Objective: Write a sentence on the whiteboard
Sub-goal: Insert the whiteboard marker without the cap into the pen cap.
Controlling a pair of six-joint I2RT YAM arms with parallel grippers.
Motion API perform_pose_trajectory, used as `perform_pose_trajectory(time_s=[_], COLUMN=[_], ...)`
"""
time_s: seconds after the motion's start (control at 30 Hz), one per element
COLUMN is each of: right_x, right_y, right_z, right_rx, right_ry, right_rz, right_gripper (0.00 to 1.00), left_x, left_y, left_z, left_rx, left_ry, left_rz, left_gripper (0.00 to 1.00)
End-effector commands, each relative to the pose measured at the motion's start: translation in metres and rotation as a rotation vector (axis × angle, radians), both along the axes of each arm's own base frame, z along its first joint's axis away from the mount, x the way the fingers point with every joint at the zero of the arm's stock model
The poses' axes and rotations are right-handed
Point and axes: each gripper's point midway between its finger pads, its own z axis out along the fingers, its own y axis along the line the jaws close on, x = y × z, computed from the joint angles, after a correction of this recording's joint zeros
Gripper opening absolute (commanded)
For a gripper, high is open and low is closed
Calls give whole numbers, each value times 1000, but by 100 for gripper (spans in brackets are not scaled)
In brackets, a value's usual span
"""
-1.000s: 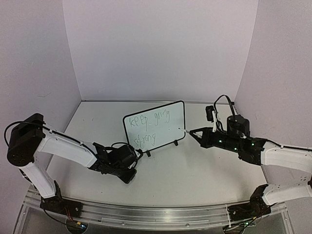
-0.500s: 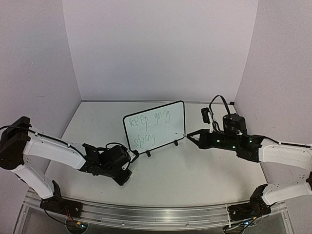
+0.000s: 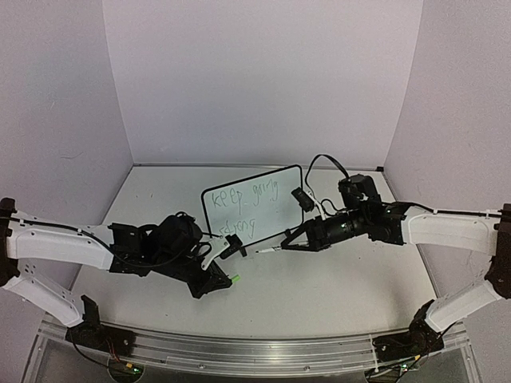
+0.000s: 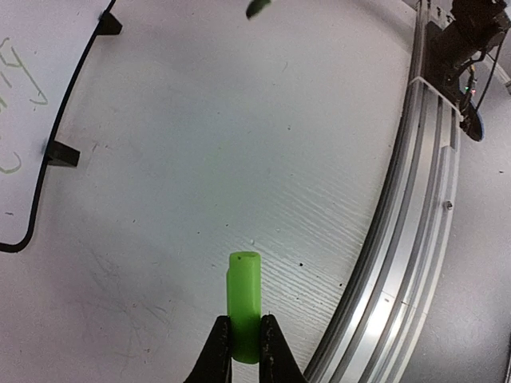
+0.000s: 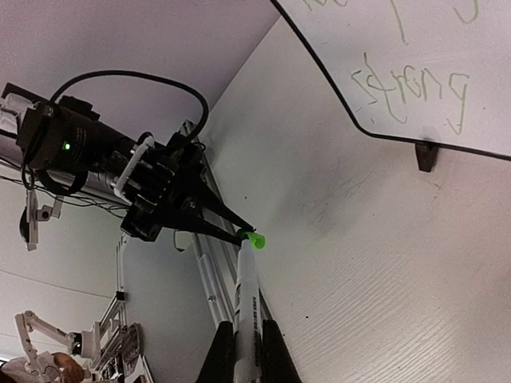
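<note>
Green "keep going strong" sentence [image 3: 227, 198] on the whiteboard [image 3: 283, 209]

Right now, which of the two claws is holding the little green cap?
The left gripper: it pinches the green cap by one end. The right gripper grips the white marker instead.

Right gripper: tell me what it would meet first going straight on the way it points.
The right gripper's marker leads straight to the green cap in the left gripper, probably first contact; depth is unclear.
</note>
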Motion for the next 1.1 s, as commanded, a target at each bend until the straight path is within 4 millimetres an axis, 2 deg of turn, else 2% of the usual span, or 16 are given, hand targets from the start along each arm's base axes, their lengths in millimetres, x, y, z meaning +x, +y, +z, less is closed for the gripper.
perform_pose_trajectory(time_s=[0.0, 0.13, 0.37, 1.07], right_x=[-29, -37, -47, -53], right_y=[4, 6, 15, 25], right_z=[17, 18, 7, -6], right_rx=[56, 65, 41, 2], right_ry=[83, 125, 164, 189], right_rz=[157, 207, 255, 285], right_gripper=[0, 0, 0, 0], left_x=[-16, -24, -35, -37], left_y=[-13, -15, -21, -24], left_z=[37, 44, 57, 76], left_rx=[-99, -134, -196, -242], left_ry=[-13, 21, 64, 49], left_rz=[-122, -152, -194, -212], left_gripper=[0, 0, 0, 0])
